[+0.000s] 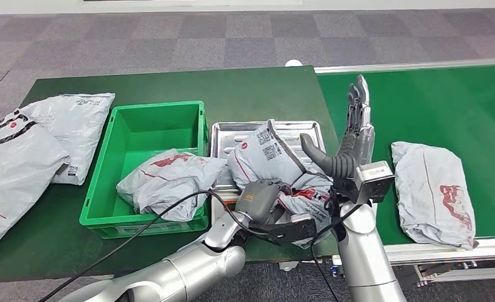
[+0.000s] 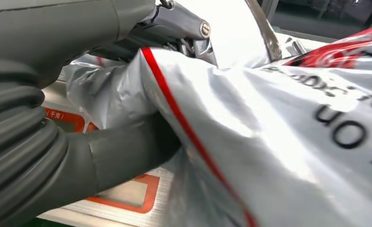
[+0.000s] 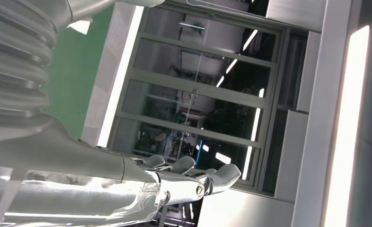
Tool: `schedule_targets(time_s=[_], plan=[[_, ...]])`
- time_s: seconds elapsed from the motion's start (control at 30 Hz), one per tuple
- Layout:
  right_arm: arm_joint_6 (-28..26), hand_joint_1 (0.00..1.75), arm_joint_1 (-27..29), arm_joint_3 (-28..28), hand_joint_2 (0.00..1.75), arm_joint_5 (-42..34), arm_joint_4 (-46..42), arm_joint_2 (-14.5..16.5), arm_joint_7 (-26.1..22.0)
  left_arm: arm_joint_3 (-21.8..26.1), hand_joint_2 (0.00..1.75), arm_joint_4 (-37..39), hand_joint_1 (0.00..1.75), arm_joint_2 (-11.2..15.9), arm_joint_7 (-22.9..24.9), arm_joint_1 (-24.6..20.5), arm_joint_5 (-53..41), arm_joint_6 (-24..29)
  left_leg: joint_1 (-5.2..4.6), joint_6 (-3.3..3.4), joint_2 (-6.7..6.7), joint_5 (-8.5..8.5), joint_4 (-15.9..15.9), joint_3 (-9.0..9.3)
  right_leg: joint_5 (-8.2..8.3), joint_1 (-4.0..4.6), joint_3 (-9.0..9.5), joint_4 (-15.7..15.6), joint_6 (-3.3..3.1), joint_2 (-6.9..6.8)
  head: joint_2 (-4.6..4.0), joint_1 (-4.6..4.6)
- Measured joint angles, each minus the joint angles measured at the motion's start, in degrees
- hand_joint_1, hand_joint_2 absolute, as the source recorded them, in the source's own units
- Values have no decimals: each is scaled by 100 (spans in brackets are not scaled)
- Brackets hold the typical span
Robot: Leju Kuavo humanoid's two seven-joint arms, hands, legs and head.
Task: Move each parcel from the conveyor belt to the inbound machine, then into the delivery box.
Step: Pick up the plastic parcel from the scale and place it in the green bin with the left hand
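Note:
A grey parcel (image 1: pixel 267 154) with red print and label codes lies crumpled on the metal tray of the inbound machine (image 1: pixel 232 132). My left hand (image 1: pixel 261 198) grips its near edge; in the left wrist view the thumb (image 2: pixel 127 151) presses under a fold of the parcel (image 2: pixel 269 132) above the tray's orange markings (image 2: pixel 122 203). Just right of the tray, my right hand (image 1: pixel 352 145) stands raised and open with its fingers pointing up, holding nothing (image 3: pixel 189 179). A second grey parcel (image 1: pixel 434 189) lies on the green conveyor belt (image 1: pixel 446 107). Another parcel (image 1: pixel 169 179) lies in the green delivery box (image 1: pixel 103 163).
Two large grey parcels (image 1: pixel 75 132) (image 1: pixel 12 170) lie on the green table left of the box. A black cable (image 1: pixel 138 229) runs from my left arm across the box's front corner. The belt's near metal edge (image 1: pixel 446 248) lies right of my right arm.

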Motion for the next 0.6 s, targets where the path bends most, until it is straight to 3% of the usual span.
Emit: schedule_targets(time_s=[0.6], plan=[[0,0,-23,0,175,-4,29,0,0,61,175,40,175,0,-18,-1,4,16,0,0,0,0,0,3,0,0,3,0,0,0,1,0]])
